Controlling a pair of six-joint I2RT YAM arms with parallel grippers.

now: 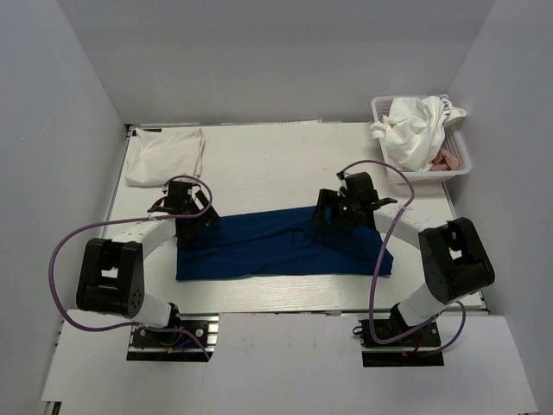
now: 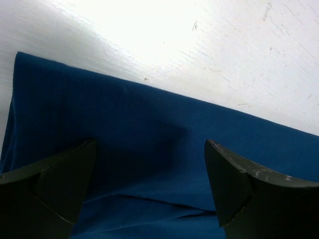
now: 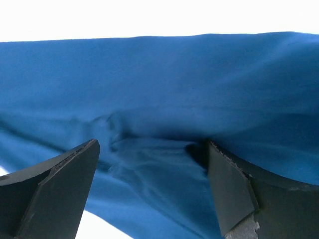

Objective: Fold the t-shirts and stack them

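Hovered with left tool (image 2: pixel 150 144) and right tool (image 3: pixel 153 143) both spread wide over the navy t-shirt (image 1: pixel 276 246), a long folded band mid-frame on the tabletop (image 1: pixel 276 160), risking a skewed fold had either pinched only the top layer.

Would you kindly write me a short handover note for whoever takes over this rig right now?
Left gripper: open, low over the left end of the navy shirt.
Right gripper: open, over its right half, holding nothing.
The navy shirt lies mid-table, folded into a long band. A folded white shirt sits at the far left corner. Crumpled white shirts and a pink one are in the basket, far right.
Done: one white shirt folded, navy partly.
Left: finish the navy, stack it, then the basket's shirts.
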